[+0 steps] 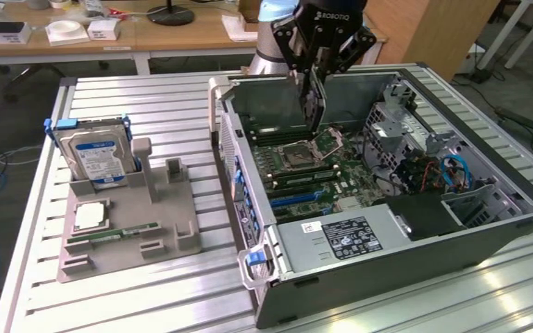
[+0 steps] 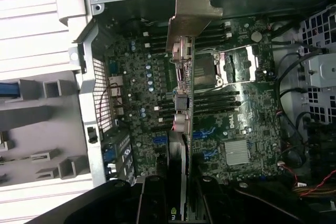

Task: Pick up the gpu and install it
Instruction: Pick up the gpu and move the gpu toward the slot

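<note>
the jaws are clamping down on the gpu (image 1: 313,104) at its upper end, and the card is hanging edge-on, close to upright, over the open computer case (image 1: 516,208). its lower end is dipping below the case's rim and hovering over the motherboard (image 1: 341,173), right by the cpu socket (image 1: 318,148); whether it is touching the board cannot be told. in the wrist view the gpu (image 2: 181,103) is stretching away from the camera as a thin dark strip, the jaws are pressing in on it from both sides, and its silver bracket (image 2: 191,11) is sitting at the end farthest from them. under the card the motherboard (image 2: 142,82) is lying flat in the case, with the cpu socket (image 2: 231,69) peeking out just beside the card, blue slots (image 2: 202,134) showing near the gripped end, and a small silver heatsink (image 2: 237,152) sitting a little further off. the case is resting on its side on the slatted metal surface (image 1: 155,97), with the power supply (image 1: 341,239) filling its near corner. over on the exterior view's left, well apart from the jaws, a grey holder (image 1: 155,229) is sitting on the same surface, a hard drive (image 1: 98,156) is standing upright in it, and a square processor chip (image 1: 91,216) and a green memory stick (image 1: 114,234) are lying flat on it.
</note>
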You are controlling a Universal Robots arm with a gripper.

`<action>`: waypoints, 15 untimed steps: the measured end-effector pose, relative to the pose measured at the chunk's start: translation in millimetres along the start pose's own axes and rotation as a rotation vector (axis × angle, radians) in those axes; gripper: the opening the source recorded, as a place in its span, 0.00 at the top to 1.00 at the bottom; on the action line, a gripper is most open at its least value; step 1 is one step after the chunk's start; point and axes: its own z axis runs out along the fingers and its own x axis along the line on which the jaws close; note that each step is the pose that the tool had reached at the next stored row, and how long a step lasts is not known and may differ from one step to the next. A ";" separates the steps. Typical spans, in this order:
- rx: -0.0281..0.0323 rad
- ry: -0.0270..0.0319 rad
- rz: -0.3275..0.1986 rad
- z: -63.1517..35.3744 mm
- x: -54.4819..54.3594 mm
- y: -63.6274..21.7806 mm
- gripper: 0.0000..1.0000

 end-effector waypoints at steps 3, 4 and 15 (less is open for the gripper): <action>0.0001 0.0001 -0.002 0.0 -4.0 0.6 0.73; 0.0001 0.0001 -0.003 0.0 -5.0 0.8 0.73; 0.0000 0.0005 -0.014 1.3 -19.3 3.1 0.73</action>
